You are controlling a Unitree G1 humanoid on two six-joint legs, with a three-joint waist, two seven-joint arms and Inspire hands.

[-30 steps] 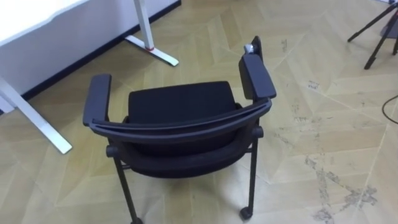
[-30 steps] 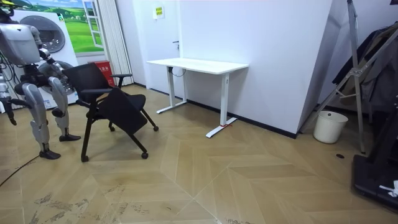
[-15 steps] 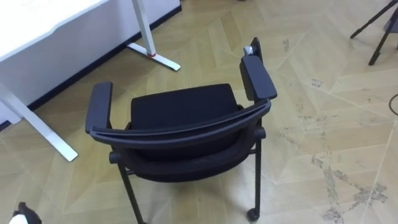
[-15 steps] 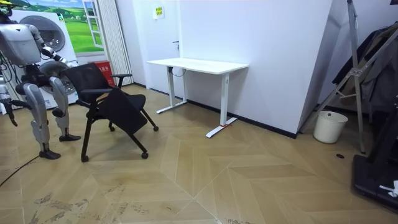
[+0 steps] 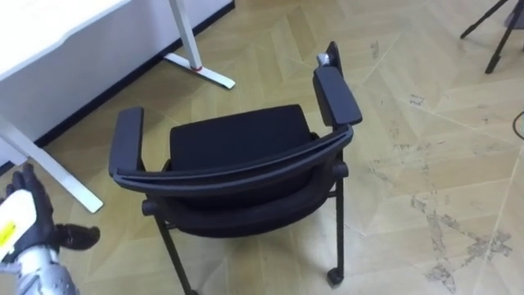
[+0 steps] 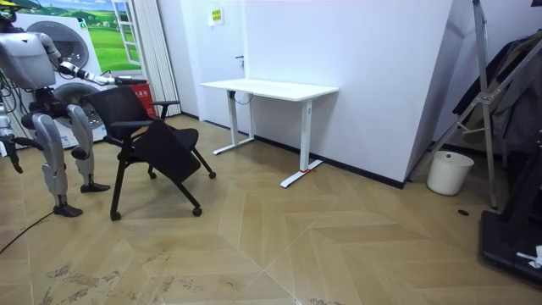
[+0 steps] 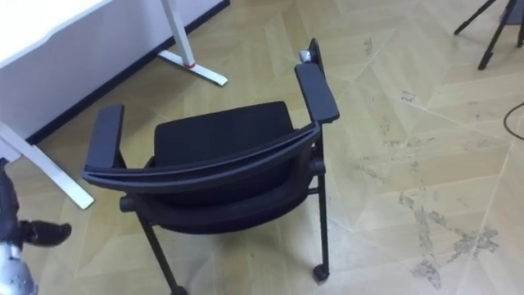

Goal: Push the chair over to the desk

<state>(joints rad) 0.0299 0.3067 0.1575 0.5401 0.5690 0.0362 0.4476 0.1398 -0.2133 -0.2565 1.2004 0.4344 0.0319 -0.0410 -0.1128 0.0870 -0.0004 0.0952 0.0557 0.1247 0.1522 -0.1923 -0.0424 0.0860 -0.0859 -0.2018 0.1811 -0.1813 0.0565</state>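
No lettering can be read in any view. In the room view a small yellow notice (image 6: 216, 14) is fixed high on the white wall (image 6: 373, 76); it seems to carry dark print, but that is far too small to make out. The red object (image 6: 141, 91) standing near the room view's left edge is likewise too small for any label on it to be told.

The left robot hand (image 5: 23, 220) has risen into the eye views at lower left, fingers straight and thumb spread, near the black armchair's (image 5: 237, 152) left armrest, not touching it.
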